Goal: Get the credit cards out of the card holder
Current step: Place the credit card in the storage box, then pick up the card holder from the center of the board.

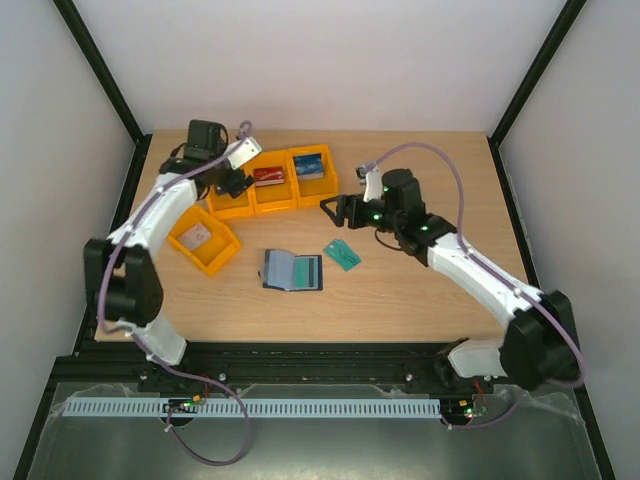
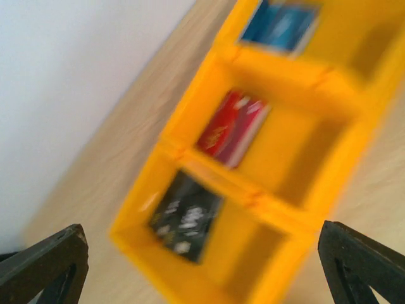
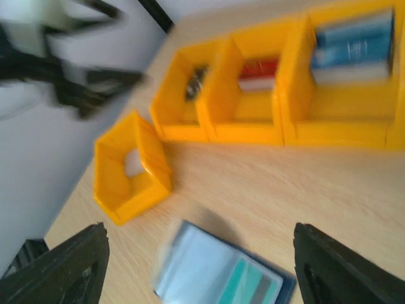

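The flat card holder (image 1: 293, 270) lies open on the smooth wooden table (image 1: 420, 290). Thin credit cards (image 2: 232, 128) sit in square orange plastic bins (image 2: 297, 215). The left gripper (image 1: 233, 183) and right gripper (image 1: 336, 210) both have jaws spread wide, holding nothing.

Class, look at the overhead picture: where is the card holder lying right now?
In the top view the card holder lies open near the middle of the table, just left of the teal card and right of the lone orange bin.
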Controlling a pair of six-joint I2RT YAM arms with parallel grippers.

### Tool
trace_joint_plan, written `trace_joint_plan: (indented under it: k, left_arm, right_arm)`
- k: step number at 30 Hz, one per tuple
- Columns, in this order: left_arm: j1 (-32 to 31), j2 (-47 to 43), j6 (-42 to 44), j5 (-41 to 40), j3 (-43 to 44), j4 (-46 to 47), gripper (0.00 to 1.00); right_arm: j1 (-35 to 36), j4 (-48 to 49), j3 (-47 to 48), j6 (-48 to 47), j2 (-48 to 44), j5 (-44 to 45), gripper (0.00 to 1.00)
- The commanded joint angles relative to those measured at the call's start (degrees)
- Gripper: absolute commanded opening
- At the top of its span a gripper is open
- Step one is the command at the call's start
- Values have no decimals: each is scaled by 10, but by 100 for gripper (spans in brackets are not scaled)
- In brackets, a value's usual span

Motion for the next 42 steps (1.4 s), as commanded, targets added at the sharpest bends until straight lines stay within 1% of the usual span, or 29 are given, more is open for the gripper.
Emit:
trace_joint_plan:
  k: [1,2,3,6,9,12,13,18,23,24,25,26,27,29,30,31,33,34,37,39,42]
  left_arm:
    - [10,-63,-268,309,-38,-173,99]
    - [10,-67,-308,347,-64,-182,99]
    - [10,-75,-405,375,-133,-170,100]
    - [1,-81,-476,363,-199,-134,99]
    - [-30,-70,-493,343,-234,-105,99]
    - [-53,-49,-521,371,-260,-78,99]
    - [-55,-43,-529,383,-270,-70,99]
    - [-63,-23,-561,390,-304,-20,99]
    - [-81,8,-599,384,-341,40,99]
    - [-80,16,-602,383,-343,43,98]
    - [-81,24,-599,386,-341,39,93]
    - [-80,29,-595,390,-337,34,82]
    - [-80,32,-592,394,-334,30,67]
    - [-77,27,-591,396,-328,25,22]
    - [-75,23,-588,395,-324,22,6]
    - [-70,18,-582,397,-318,16,2]
    - [-58,10,-557,403,-292,-12,2]
    - [-52,7,-533,406,-272,-32,2]
    - [-44,-17,-460,417,-202,-108,2]
    - [-44,-51,-418,436,-155,-143,2]
    - [-44,-87,-352,478,-77,-215,2]
  right_arm:
    - [36,-34,-38,61,83,13,72]
    - [49,-46,-34,61,98,33,68]
    - [74,-83,-20,70,142,66,62]
    - [87,-94,-22,90,187,72,53]
    - [104,-76,-29,99,225,61,48]
    - [119,-63,-29,106,254,47,43]
    - [122,-58,-31,111,264,46,42]
    - [129,-15,-40,123,299,18,34]
    - [131,-7,-31,139,320,19,31]
    - [130,-5,-31,140,321,18,30]
    - [131,-3,-32,140,321,17,30]
    - [131,-2,-32,141,320,17,30]
    - [130,-2,-33,139,319,17,30]
    - [130,-2,-34,136,312,21,28]
    - [129,0,-36,135,303,29,26]
    - [127,4,-41,134,290,38,25]
    - [116,28,-58,129,257,37,25]
    - [107,46,-68,128,239,27,26]
    - [84,87,-84,87,174,-18,36]
    - [72,81,-77,56,137,-27,43]
    - [42,84,-74,22,87,-65,51]
